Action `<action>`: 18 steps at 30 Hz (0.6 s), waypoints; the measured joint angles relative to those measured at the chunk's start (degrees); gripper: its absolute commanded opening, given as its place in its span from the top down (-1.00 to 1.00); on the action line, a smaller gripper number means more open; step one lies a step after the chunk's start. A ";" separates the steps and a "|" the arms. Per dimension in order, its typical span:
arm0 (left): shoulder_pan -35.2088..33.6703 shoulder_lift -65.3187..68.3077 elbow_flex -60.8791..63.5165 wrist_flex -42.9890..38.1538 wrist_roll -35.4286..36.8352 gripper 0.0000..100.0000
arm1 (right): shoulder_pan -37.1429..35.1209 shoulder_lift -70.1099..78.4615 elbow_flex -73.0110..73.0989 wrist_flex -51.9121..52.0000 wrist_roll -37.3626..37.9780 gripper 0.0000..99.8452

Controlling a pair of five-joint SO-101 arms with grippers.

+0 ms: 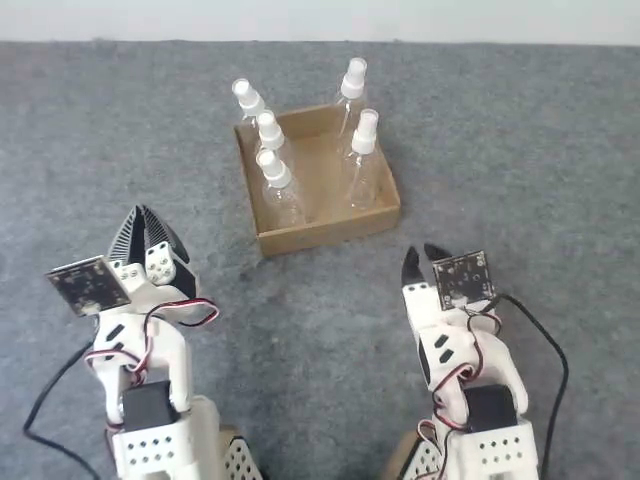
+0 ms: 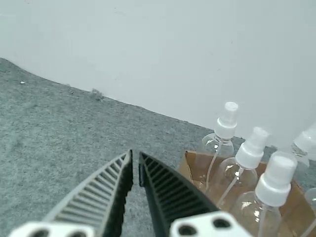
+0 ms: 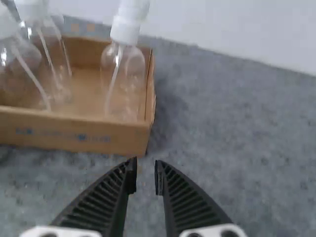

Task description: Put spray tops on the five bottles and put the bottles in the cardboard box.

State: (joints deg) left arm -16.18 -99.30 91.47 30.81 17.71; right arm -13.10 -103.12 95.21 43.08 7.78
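Bottles point(image 1: 283, 200), all five with spray tops point(image 1: 267, 157), stand in the cardboard box point(image 1: 330, 230); the task looks finished. Both empty, the left fingers point(image 1: 128, 235) sit together, the right fingers point(image 1: 410, 268) slightly apart.

Table point(image 1: 80, 130): grey carpet-like covering throughout. Directly on it: one open cardboard box point(image 1: 325, 232), flat on its base, mid-table towards the far edge
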 measured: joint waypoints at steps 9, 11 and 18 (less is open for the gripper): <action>0.00 0.00 0.00 0.00 0.00 0.97 | 0.00 0.00 0.00 12.31 0.00 0.97; 0.00 0.00 0.00 0.00 0.00 0.97 | 0.00 0.00 0.00 14.59 0.00 0.97; 0.00 0.00 0.18 0.00 0.00 0.97 | 0.00 0.00 0.00 26.29 0.00 0.97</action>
State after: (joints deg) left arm -16.18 -99.30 91.65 30.81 17.71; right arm -13.10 -103.12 95.21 69.36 7.78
